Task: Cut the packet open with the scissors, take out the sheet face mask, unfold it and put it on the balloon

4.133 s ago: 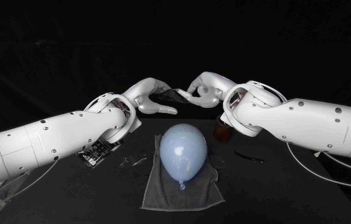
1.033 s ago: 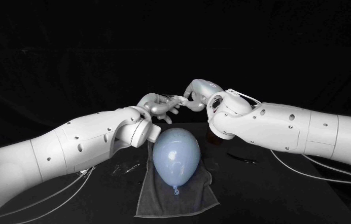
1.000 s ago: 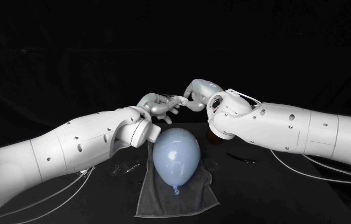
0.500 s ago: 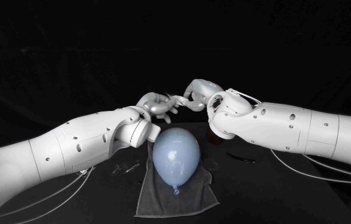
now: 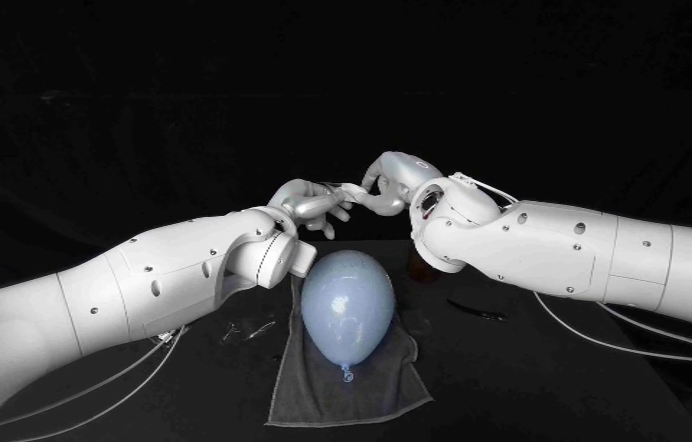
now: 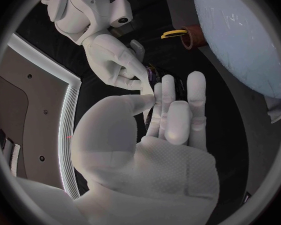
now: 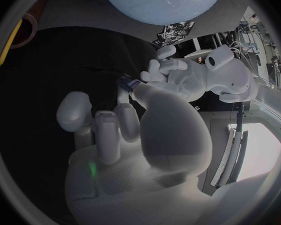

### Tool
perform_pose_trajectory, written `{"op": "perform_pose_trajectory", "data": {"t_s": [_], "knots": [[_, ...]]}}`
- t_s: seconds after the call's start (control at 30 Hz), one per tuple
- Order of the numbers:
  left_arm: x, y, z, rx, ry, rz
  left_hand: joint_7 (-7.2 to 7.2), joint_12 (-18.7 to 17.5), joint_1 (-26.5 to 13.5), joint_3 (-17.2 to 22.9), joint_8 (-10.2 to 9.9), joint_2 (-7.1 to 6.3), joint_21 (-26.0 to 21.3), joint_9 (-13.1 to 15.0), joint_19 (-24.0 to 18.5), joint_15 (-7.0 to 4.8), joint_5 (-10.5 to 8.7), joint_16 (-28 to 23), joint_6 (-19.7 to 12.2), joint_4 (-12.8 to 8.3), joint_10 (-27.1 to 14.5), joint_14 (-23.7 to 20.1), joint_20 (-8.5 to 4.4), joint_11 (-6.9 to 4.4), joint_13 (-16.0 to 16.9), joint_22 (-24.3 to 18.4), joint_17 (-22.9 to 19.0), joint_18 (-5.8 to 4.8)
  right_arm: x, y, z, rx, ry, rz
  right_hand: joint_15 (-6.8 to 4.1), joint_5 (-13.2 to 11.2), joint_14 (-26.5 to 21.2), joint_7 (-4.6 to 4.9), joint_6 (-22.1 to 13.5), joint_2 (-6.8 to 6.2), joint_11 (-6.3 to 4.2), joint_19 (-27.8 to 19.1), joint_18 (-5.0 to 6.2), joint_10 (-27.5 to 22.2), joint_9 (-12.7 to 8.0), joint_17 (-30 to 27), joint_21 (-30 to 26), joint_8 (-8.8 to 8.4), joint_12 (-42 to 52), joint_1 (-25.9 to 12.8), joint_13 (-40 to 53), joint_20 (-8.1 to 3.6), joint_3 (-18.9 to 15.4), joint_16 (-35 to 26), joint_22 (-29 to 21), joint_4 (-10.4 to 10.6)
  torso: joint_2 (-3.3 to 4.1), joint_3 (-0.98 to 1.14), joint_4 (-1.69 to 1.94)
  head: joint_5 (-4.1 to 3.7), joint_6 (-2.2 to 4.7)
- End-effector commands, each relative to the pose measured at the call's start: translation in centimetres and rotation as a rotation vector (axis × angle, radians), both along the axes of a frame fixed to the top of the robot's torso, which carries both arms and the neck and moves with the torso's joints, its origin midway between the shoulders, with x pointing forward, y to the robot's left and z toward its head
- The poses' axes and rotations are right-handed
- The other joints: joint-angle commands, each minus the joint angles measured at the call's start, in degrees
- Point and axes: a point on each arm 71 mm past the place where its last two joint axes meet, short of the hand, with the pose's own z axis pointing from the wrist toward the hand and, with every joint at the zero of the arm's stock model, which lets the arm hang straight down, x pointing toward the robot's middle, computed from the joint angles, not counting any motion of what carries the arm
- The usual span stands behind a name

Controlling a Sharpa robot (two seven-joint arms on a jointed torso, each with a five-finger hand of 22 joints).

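In the head view we see the left hand (image 5: pixel 310 205) and right hand (image 5: pixel 387 184) meeting in the air beyond the balloon (image 5: pixel 346 305), both pinching the packet (image 5: pixel 352 192), which is too small here to tell its direction. The balloon lies on a grey towel (image 5: pixel 310 392), long axis running away from us, knot pointing toward us.

In the left wrist view the packet (image 6: pixel 152 77) shows edge-on, thumb and finger closed on it.

In the right wrist view the thumb tip presses the packet (image 7: pixel 128 81).
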Motion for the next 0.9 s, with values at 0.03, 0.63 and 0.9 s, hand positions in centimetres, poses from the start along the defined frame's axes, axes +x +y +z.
{"op": "perform_pose_trajectory", "data": {"t_s": [0.03,0.63,0.9], "knots": [[-0.03,-0.23,0.29,-0.014,-0.016,-0.004,-0.11,0.43,-1.13,5.91,0.35,0.04,0.55,0.21,-0.6,-0.26,0.23,0.34,0.54,-5.97,0.67,0.24,-0.12,-0.07,0.14,0.27,0.2,0.89,0.07,0.25,0.35,-0.001,-0.041,0.02,0.59,-0.1,3.86,0.17,-0.63,-1.22,0.46,-0.76,0.72,0.37,-0.62,4.83,-0.95,-0.59,-1.27,-0.43,4.07,0.26,-0.58,-0.49,-0.72,0.61,0.0,-0.03,0.03,-0.05,-0.06],[-0.28,-0.53,0.46,-0.013,-0.024,-0.024,-0.25,0.56,-3.01,7.22,0.56,0.44,1.35,0.49,-1.01,-0.38,0.24,0.59,0.91,-7.78,1.06,0.39,-0.21,-0.2,0.28,0.75,0.67,0.9,0.72,0.8,0.12,-0.031,-0.025,0.017,0.68,-0.48,3.79,0.08,-0.03,-1.89,0.45,-0.92,0.92,-0.23,-1.01,4.38,-2.04,-0.92,-2.83,1.5,3.19,0.63,-1.57,-0.84,-1.14,0.67,0.04,-0.07,0.04,0.05,-0.18],[-0.31,-0.51,0.56,-0.008,-0.036,-0.024,-0.26,0.55,-3.22,7.54,0.57,0.61,1.55,0.53,-1.09,-0.4,0.24,0.51,0.93,-8.14,1.08,0.31,-0.23,-0.22,0.29,0.87,0.52,0.9,0.7,1.04,-0.24,-0.074,0.011,0.041,-0.1,-0.53,4.22,-0.99,1.73,-1.12,-0.48,0.12,0.61,0.4,-0.76,6.25,-0.92,-0.09,-1.35,7.79,4.03,-0.03,0.42,-0.21,0.27,-3.97,-0.01,0.0,0.03,-0.06,-0.28]]}}
